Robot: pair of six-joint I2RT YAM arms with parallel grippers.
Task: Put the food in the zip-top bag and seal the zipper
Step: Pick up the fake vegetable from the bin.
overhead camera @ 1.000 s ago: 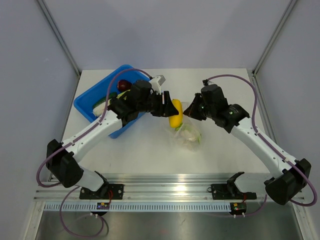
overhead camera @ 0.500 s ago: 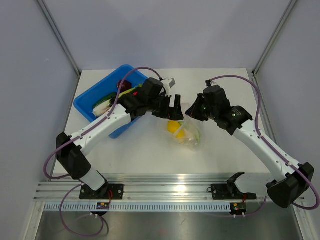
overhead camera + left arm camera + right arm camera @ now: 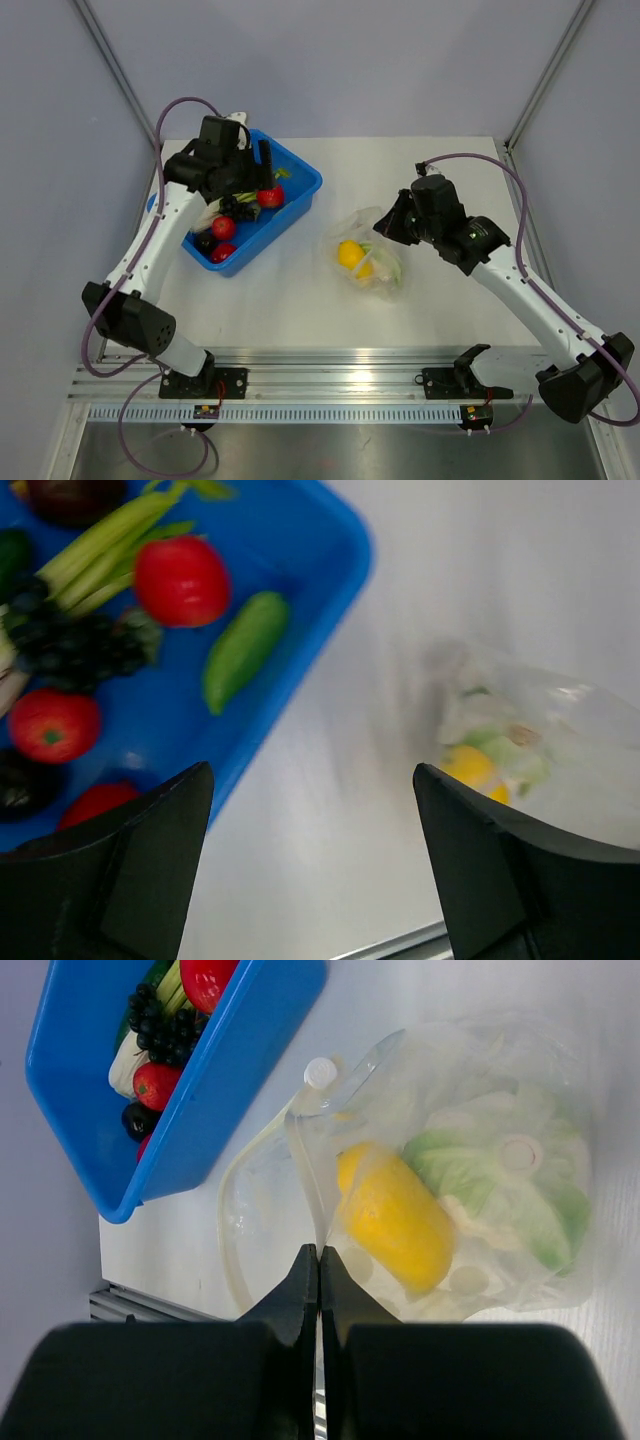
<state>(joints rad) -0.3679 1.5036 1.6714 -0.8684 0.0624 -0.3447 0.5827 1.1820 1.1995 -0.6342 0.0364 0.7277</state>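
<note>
Above the blue tub (image 3: 300, 185), the left end effector (image 3: 310, 778) hangs open. The right end effector (image 3: 318, 1255) is clamped on the rim of the zip-top bag (image 3: 470, 1070), yellow pepper (image 3: 395, 1215) inside.

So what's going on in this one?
The right gripper is shut on the edge of the zip-top bag, holding its mouth open. A yellow pepper and a cauliflower already lie inside. The left gripper hangs open and empty above the blue tub, where tomatoes and other pieces lie. The bag is unsealed.
</note>
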